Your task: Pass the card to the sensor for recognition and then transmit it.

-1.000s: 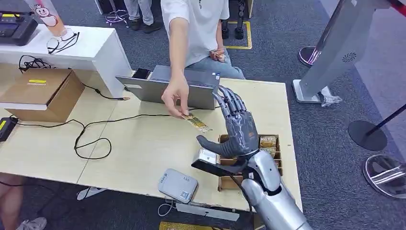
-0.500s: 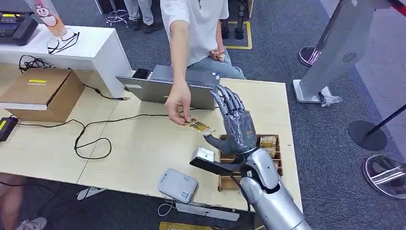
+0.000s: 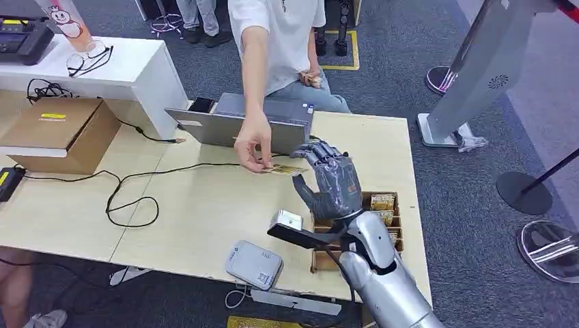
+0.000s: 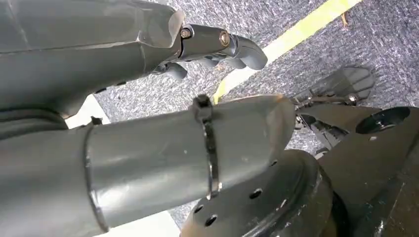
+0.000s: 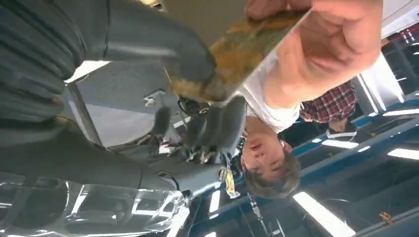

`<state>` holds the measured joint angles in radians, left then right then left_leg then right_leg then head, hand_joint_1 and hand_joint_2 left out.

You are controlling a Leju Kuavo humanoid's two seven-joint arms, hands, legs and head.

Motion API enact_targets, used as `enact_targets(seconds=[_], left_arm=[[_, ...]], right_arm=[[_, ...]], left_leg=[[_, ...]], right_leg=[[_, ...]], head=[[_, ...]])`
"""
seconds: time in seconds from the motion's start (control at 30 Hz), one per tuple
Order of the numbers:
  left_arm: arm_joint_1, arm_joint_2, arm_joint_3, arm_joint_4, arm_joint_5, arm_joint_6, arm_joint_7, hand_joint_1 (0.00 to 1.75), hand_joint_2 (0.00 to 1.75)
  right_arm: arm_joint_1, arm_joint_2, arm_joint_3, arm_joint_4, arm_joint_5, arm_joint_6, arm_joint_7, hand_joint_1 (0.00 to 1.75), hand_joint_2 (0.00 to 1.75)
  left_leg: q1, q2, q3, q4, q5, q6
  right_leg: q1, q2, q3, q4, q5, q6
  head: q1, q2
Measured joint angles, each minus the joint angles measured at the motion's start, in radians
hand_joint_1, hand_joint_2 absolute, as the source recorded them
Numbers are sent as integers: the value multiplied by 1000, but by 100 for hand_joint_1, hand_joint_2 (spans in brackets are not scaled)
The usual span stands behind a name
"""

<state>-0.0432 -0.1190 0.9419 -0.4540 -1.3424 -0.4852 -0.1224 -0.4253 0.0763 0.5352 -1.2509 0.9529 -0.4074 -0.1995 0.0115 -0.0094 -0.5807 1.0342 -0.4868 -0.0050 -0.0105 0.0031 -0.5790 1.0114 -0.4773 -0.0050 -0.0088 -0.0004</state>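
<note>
Card (image 3: 283, 169) betw. right hand (image 3: 332, 183) fingers & person's hand (image 3: 254, 142), prob. touching both.

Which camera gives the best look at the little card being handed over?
The head view: the card lies flat between the person's hand and the right robot hand. The right wrist view shows it close, blurred, partly covered by the thumb. The left wrist view looks at the floor.

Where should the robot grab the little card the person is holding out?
Best on the free end of the card, the end pointing at the right hand. The person's hand pinches the far end, so that part is taken. The card lies nearly flat above the table, so thumb below and fingers above should pinch it, coming from the robot's side.
</note>
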Motion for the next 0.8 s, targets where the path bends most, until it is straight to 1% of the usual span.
enact_targets(seconds=[0.57, 0.8], left_arm=[[3, 0, 0, 0, 8, -3, 7, 0, 0], [5, 0, 0, 0, 12, -4, 7, 0, 0]], right_arm=[[-10, 0, 16, 11, -7, 3, -3, 175, 175], [-10, 0, 22, 11, -37, 15, -10, 175, 175]], left_leg=[[0, 0, 0, 0, 0, 0], [0, 0, 0, 0, 0, 0]], right_leg=[[0, 0, 0, 0, 0, 0], [0, 0, 0, 0, 0, 0]], head=[[0, 0], [0, 0]])
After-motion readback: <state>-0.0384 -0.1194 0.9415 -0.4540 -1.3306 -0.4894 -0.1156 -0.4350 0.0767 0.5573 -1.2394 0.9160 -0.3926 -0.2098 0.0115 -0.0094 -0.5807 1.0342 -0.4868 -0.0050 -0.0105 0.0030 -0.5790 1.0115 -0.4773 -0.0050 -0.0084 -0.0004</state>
